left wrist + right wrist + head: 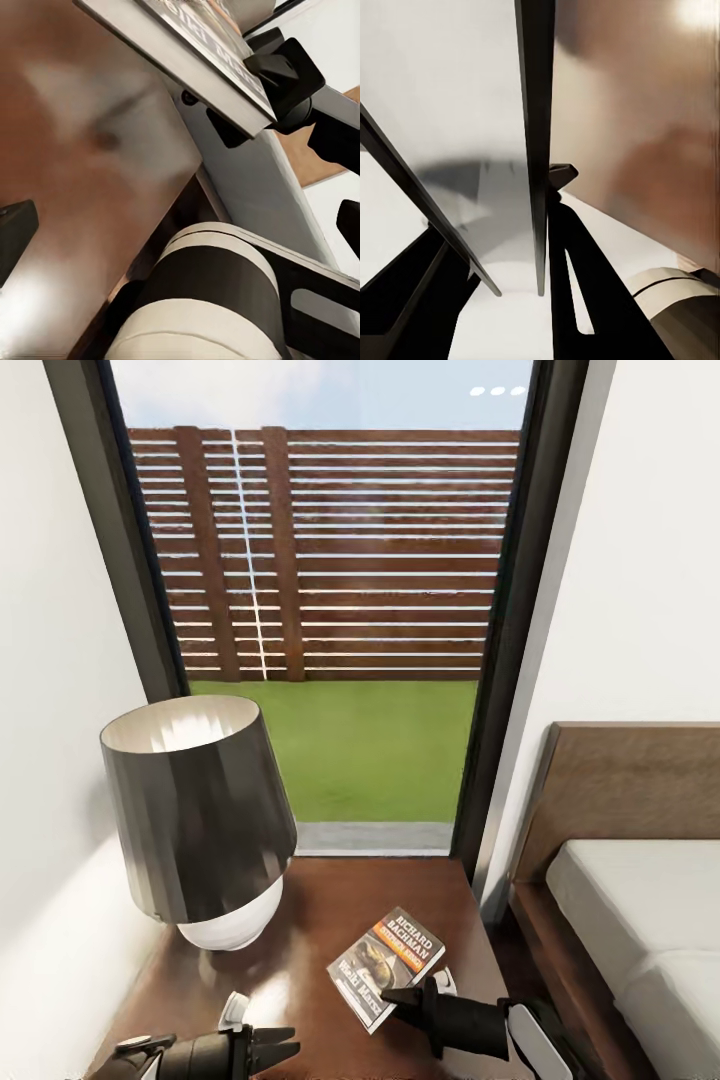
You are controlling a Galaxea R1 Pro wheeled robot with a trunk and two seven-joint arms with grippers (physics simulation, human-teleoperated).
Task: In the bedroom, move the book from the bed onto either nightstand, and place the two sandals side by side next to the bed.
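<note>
The left gripper [285, 1048] hangs over the near edge of the nightstand [330, 920], its 2 fingers spread apart and holding nothing. Beside it, the right gripper [400, 1000] clamps the near corner of the book [387, 967], which is over the nightstand top, tilted. Behind stands a dark-shaded lamp [200, 810]. The bed [630, 900] lies right, the window [330, 600] beyond.

Glossy wood nightstand [330, 920], perhaps glossy paper book [385, 965]
</note>
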